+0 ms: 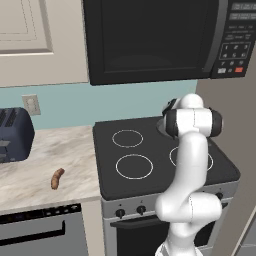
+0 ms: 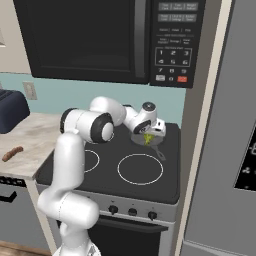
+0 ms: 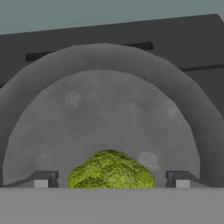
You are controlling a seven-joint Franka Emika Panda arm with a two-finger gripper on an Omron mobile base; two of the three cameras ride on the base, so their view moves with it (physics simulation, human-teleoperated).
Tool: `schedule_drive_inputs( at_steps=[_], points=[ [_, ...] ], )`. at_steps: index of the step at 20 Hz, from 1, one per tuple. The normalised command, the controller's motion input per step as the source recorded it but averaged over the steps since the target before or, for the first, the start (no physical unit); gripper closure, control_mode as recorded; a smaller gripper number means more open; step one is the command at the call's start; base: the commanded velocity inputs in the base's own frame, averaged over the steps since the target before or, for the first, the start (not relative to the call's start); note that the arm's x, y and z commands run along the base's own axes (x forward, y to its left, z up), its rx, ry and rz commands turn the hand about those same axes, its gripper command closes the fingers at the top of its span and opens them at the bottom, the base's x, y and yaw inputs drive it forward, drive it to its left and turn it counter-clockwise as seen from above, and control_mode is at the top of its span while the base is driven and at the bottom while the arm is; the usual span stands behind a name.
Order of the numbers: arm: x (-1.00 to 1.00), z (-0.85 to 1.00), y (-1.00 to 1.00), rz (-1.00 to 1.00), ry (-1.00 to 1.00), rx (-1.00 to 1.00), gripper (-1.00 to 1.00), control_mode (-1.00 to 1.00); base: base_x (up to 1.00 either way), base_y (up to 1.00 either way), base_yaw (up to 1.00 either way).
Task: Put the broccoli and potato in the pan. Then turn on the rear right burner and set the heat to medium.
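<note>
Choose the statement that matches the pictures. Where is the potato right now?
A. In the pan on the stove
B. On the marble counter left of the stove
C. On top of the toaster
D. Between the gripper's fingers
B: the potato lies on the counter left of the stove, far from the pan.

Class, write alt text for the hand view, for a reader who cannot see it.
A bright green broccoli floret sits between the gripper's open jaws, over the round grey pan. Beyond the pan lie the dark stove top and a teal wall.
</note>
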Motion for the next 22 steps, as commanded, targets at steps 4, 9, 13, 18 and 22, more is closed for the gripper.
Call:
schedule_drive_inputs(
  at_steps=[4,9,13,18,22],
  points=[
    [-0.17,0.2,0.0,0.0,-0.05,0.0,-1.0,-1.0,0.0,0.0,0.0],
    [-0.12,0.32,0.0,0.0,-0.02,0.0,-1.0,-1.0,0.0,0.0,0.0],
    [-0.27,0.27,0.0,0.0,0.0,0.0,-1.0,-1.0,0.0,0.0,0.0],
    [-0.43,0.1,0.12,0.0,-0.01,0.0,-1.0,-1.0,0.0,0.0,0.0],
    [-0.59,0.07,0.31,0.0,0.0,0.0,-1.0,-1.0,0.0,0.0,0.0]
  ],
)
